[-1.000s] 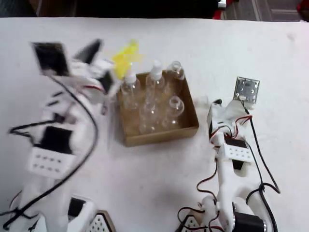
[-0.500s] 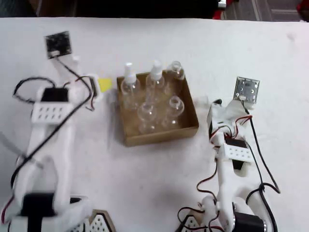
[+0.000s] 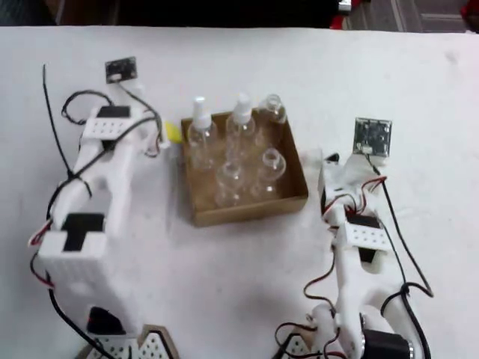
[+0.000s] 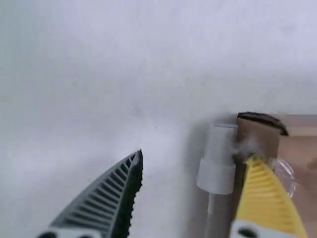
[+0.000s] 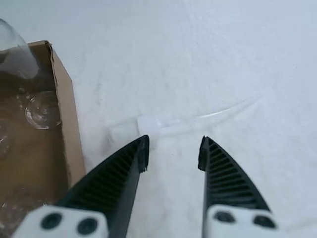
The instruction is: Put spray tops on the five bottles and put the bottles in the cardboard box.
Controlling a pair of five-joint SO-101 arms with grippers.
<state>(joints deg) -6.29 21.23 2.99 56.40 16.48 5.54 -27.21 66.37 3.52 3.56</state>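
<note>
Five bottles (image 3: pixel 228 179) stand in the cardboard box (image 3: pixel 247 212). Left tool (image 4: pixel 195 157), wide open, straddles a spray top (image 4: pixel 216 163) lying along the box's left wall, head far. Right tool (image 5: pixel 174 143), narrowly open, hovers by a second spray top (image 5: pixel 148 122) right of the box, tube pointing right

We see a white surface (image 3: pixel 247 67); behind its far edge lie a dark area (image 3: pixel 187 11) and a grey patch (image 3: pixel 389 13).

Cardboard box (image 3: pixel 247 211) brown; bottles (image 3: pixel 200 140) clear, spray tops (image 3: pixel 200 109) white; left pincer (image 4: pixel 193 159) grey/yellow, right pincer (image 5: pixel 173 144) black.
</note>
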